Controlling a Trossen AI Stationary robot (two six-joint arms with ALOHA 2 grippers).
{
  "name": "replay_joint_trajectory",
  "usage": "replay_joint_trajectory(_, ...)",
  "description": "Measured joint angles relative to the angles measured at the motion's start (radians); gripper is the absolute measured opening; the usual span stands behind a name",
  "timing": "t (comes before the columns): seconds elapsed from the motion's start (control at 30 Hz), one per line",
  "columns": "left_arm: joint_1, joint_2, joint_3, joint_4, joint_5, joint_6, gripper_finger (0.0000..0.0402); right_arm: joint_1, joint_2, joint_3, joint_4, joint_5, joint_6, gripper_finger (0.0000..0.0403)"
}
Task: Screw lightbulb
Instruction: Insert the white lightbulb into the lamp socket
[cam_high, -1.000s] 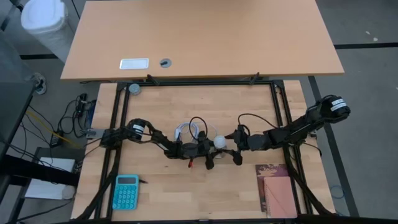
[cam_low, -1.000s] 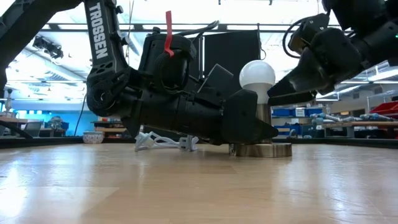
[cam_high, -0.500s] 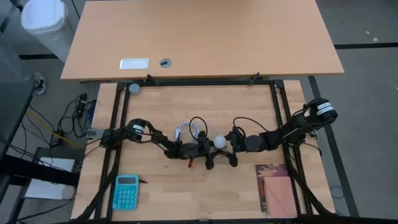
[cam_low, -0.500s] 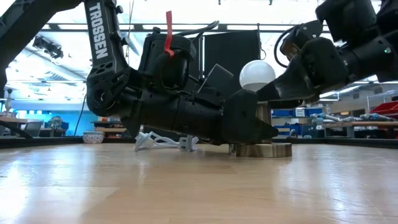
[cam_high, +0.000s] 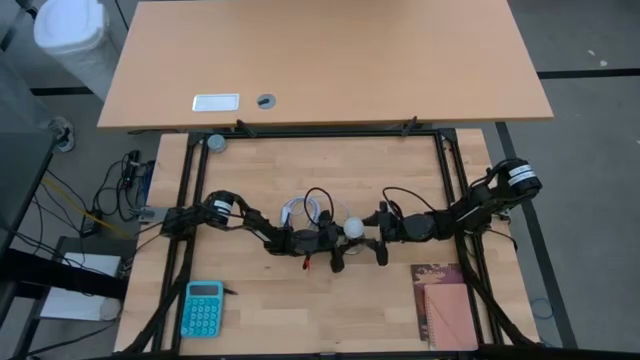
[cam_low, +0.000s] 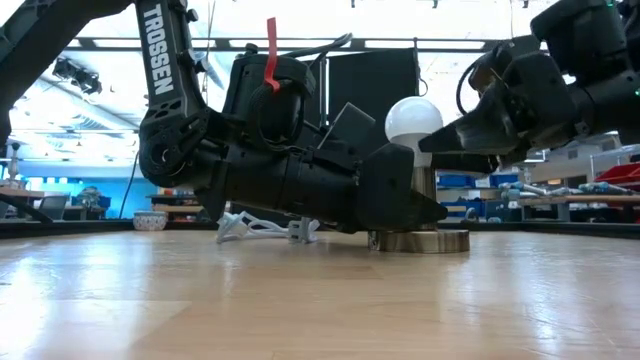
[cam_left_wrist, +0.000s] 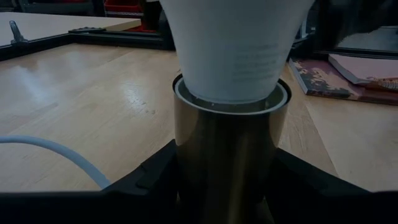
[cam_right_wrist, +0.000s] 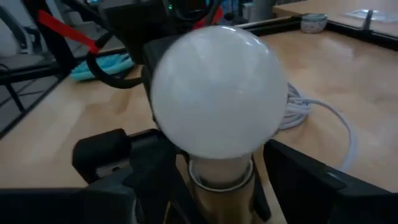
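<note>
The white lightbulb (cam_high: 353, 228) stands upright with its narrow end in the metal socket (cam_low: 425, 190), whose flat base disc (cam_low: 420, 240) rests on the table. The bulb also shows in the right wrist view (cam_right_wrist: 214, 93). My left gripper (cam_high: 338, 243) is shut on the socket. My right gripper (cam_high: 381, 238) is open at the bulb's right. Its fingers stand on either side of the bulb's neck (cam_low: 424, 157) without visibly touching it. My left gripper pinches the socket's upright cylinder (cam_left_wrist: 227, 155) between its two fingers (cam_left_wrist: 155, 180), just below the bulb's neck. The fingers come in nearly level from the table's left. The socket stands upright with its base disc on the table.
A coiled white cable (cam_high: 300, 212) lies just behind the socket. A teal calculator (cam_high: 204, 308) is at the near left, and a reddish book (cam_high: 445, 305) at the near right. Black frame rails (cam_high: 185, 200) run along the table's sides.
My right gripper has gone in toward the bulb's neck, then drawn back a little toward the table's right edge, and now lies more level. The bulb, the socket and my left gripper have kept still.
</note>
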Motion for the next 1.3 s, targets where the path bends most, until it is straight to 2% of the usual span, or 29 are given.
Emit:
replay_joint_trajectory(0.67,0.000,0.000,0.000,0.003,0.000,0.002,0.0198,-0.101,0.000,0.000,0.017,-0.228,-0.031,0.0234)
replay_joint_trajectory(1.07,0.000,0.000,0.000,0.003,0.002,0.003,0.0198,-0.108,0.000,0.000,0.018,-0.233,-0.058,0.0232)
replay_joint_trajectory(1.3,0.000,0.000,0.000,0.005,0.001,0.002,0.0198,-0.105,0.000,0.037,-0.045,-0.193,-0.058,0.0228)
